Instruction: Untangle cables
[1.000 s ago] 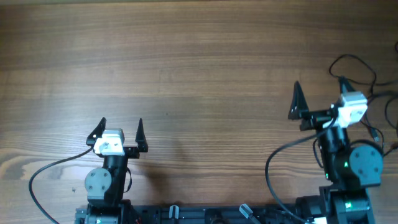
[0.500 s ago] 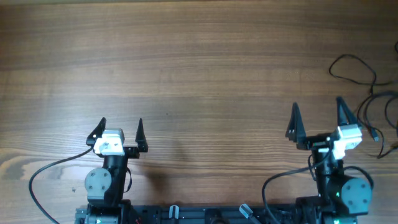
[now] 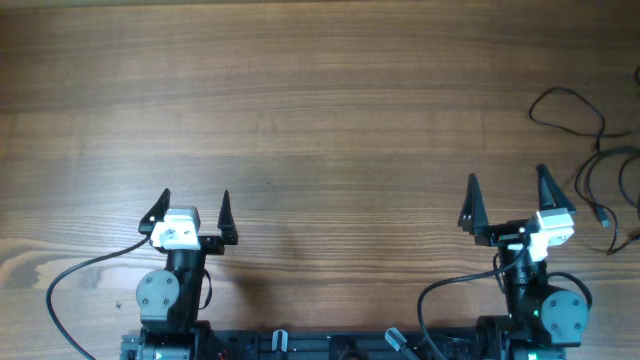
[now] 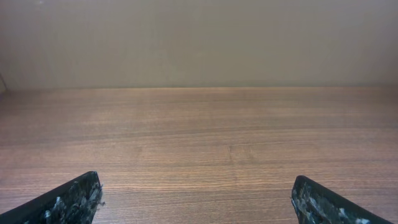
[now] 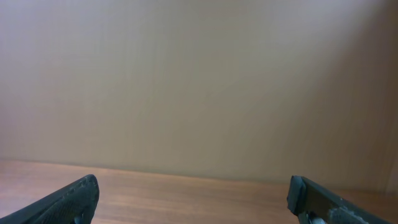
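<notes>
Jaws both stand apart, empty; cables (image 3: 599, 150) run far-to-near at the table's (image 3: 320, 90) right edge.

Camera layout: one overhead, two wrist views.
From overhead we look straight down on the table (image 3: 320, 100), arm bases (image 3: 160, 296) at the bottom edge. Our left wrist view sits low behind the left gripper (image 3: 195, 200), facing across the same wood to a wall (image 4: 199, 37); the right wrist view tilts higher, showing mostly wall.
</notes>
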